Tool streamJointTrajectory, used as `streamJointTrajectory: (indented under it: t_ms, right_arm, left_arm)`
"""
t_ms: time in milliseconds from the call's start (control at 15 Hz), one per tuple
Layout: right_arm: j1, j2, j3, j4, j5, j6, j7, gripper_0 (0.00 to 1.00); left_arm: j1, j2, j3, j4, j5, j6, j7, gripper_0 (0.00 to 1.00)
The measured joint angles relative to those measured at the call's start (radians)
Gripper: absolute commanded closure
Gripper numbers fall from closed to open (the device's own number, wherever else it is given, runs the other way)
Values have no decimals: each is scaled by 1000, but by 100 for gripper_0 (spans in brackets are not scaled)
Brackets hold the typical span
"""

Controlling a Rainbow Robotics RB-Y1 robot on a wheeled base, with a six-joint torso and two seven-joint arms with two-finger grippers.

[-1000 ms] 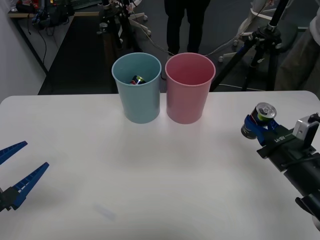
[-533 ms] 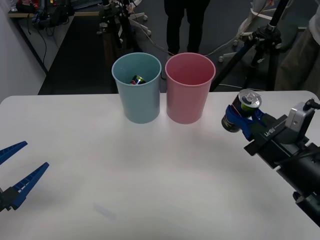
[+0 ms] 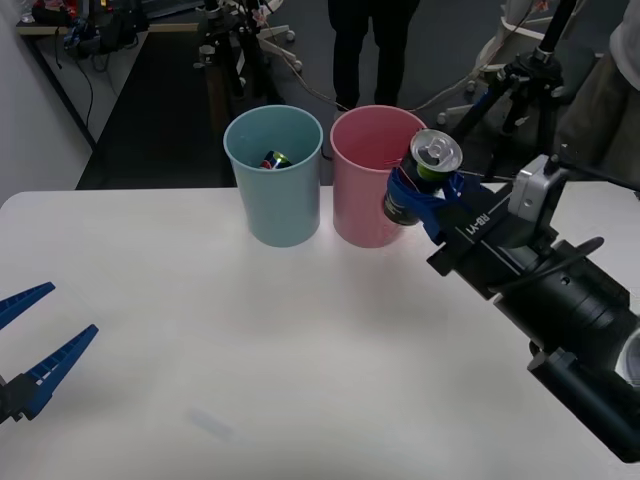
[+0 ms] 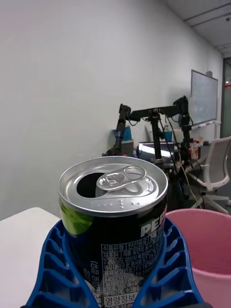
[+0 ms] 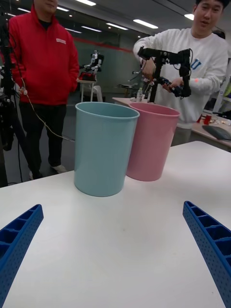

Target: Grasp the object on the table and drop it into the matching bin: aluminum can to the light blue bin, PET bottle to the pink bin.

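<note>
One aluminum can [image 3: 424, 175] held by right gripper [image 3: 420, 195] beside pink bin [image 3: 372, 190] rim.

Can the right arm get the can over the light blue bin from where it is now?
Probably yes. The right hand, shut on the aluminum can, is raised by the pink bin's rim; the light blue bin stands just beyond, and nothing rises above either rim.

Front cam looks down; wrist cams low; all share pink bin [image 3: 378, 176]
</note>
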Motion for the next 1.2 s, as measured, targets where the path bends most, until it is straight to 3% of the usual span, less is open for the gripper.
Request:
streamJointTrajectory:
  t_ms: [533, 1200]
  right_arm:
    - [-360, 21, 254, 261, 5, 313, -9, 100]
    - [-705, 205, 260, 722, 80, 422, 5, 100]
  left_arm:
    - [0, 0, 0, 0, 0, 0, 0, 0]
    - [0, 0, 0, 0, 0, 0, 0, 0]
